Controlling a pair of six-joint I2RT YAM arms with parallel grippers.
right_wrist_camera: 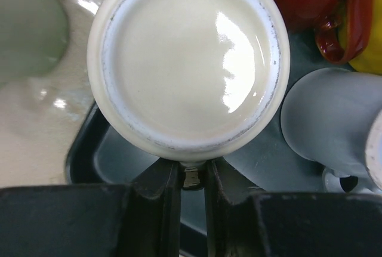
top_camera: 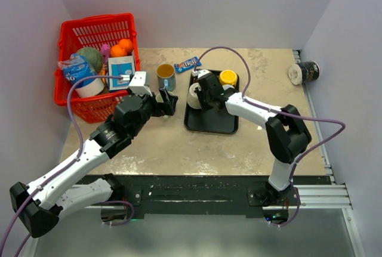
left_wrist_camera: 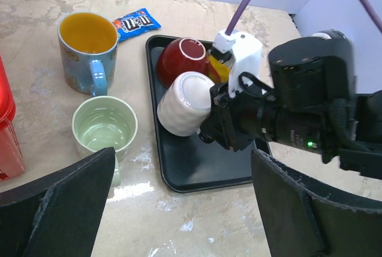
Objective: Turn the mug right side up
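Observation:
A white mug (top_camera: 194, 95) (left_wrist_camera: 182, 105) is held upside down and tilted over the left part of the black tray (top_camera: 212, 123), its base (right_wrist_camera: 188, 60) facing the right wrist camera. My right gripper (right_wrist_camera: 192, 170) (top_camera: 203, 97) is shut on the mug's handle, which is pinched between the two fingers at the mug's near edge. My left gripper (top_camera: 169, 102) (left_wrist_camera: 182, 161) hovers open just left of the tray, with nothing between its fingers. In the left wrist view the mug leans slightly against the right gripper.
On the tray sit an upside-down red mug (left_wrist_camera: 185, 54), a grey mug (right_wrist_camera: 334, 126) and a yellow item (top_camera: 228, 77). Left of the tray stand a green mug (left_wrist_camera: 104, 127) and a blue mug (left_wrist_camera: 88, 36), upright. A candy packet (top_camera: 187, 64), red basket (top_camera: 95, 60) and can (top_camera: 304, 72) lie farther off.

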